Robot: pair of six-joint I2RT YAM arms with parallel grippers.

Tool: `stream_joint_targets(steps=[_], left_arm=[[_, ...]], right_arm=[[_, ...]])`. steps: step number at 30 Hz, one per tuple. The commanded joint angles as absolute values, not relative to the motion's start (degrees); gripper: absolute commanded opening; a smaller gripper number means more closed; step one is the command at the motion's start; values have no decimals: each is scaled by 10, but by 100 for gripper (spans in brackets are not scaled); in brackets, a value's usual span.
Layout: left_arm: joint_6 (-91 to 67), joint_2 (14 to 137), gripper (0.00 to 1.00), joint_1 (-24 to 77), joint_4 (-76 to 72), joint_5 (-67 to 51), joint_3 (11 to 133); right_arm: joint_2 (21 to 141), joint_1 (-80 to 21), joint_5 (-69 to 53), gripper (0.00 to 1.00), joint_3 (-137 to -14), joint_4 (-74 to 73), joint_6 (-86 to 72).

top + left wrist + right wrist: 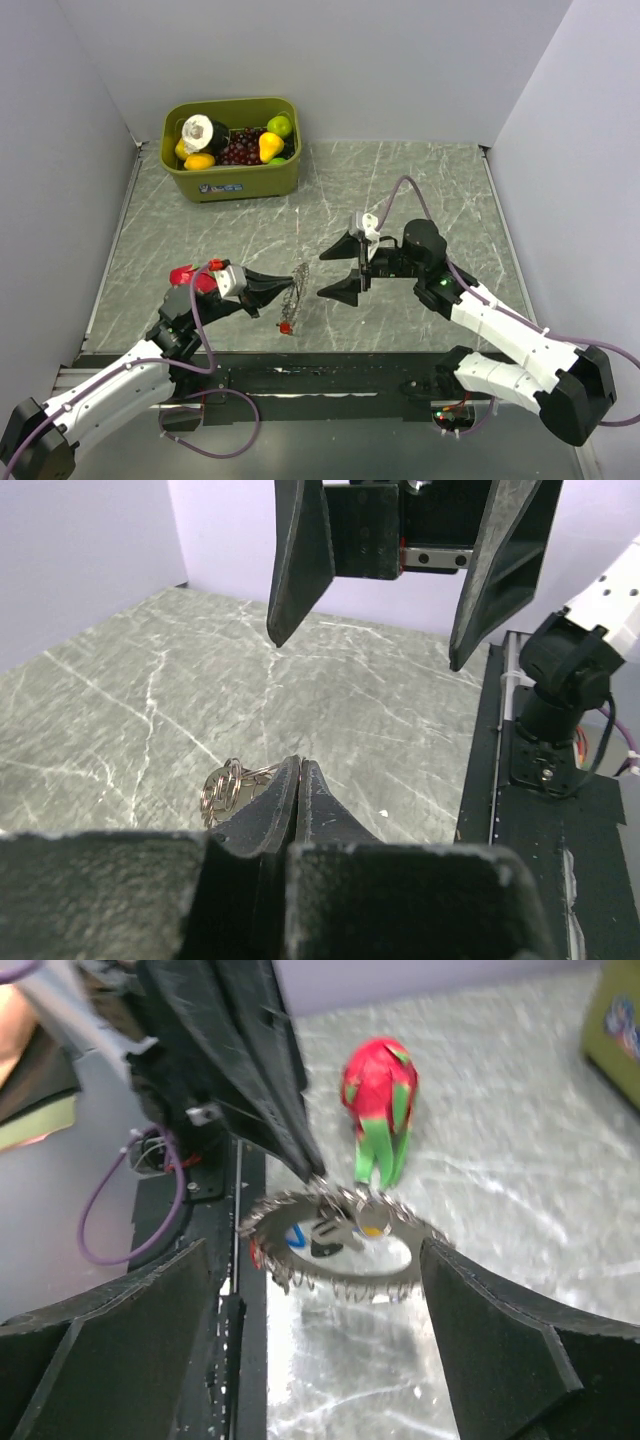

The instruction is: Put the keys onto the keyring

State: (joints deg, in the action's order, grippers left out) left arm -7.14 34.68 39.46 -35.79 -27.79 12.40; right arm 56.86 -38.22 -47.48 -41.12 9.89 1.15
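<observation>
Left gripper (286, 287) clamping keyring (298, 283), right gripper (322, 274) agape, toy fruit (240, 146) filling far-left-corner green bin (240, 182), keyring running near-to-far.

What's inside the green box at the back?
The green bin holds dark grapes, a green apple, yellow pieces and a white roll. Anything underneath them, and the bin's floor, is covered.

Shiny metal keyring (298, 283), matt marbled table (420, 190)

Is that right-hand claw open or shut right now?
Open: the right gripper has its two fingers spread wide apart, facing the keyring.
</observation>
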Motion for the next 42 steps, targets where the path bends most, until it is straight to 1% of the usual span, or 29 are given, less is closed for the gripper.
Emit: stream_joint_targets(steps=[1,3,4,7,15,16,18,22,27,31,42], left_arm=[[-78,332,1,396,-411,-314,134],[-80,331,1,396,-411,-319,138],[-83,330,1,396,-412,-325,139],[-87,329,1,396,-413,-335,144],[-102,328,1,396,-434,-344,148],[-104,328,1,396,-434,-344,148],[-105,329,1,396,-435,-345,149],[-106,329,1,396,-435,-345,152],[-104,326,1,396,-432,-343,156],[-104,327,1,396,-431,-343,156],[-106,328,1,396,-435,-344,157]], right_arm=[[583,-379,-547,87,-435,129,47],[596,-378,-578,83,-445,134,42],[610,-379,-590,78,-453,146,38],[639,-378,-617,71,-464,167,19],[676,-380,-635,60,-477,228,-32],[682,-382,-635,57,-479,229,-36],[690,-386,-634,56,-483,222,-35],[704,-394,-630,47,-493,210,-33],[718,-404,-621,42,-503,194,-25],[728,-406,-623,42,-502,190,-24],[721,-410,-606,44,-480,185,-21]])
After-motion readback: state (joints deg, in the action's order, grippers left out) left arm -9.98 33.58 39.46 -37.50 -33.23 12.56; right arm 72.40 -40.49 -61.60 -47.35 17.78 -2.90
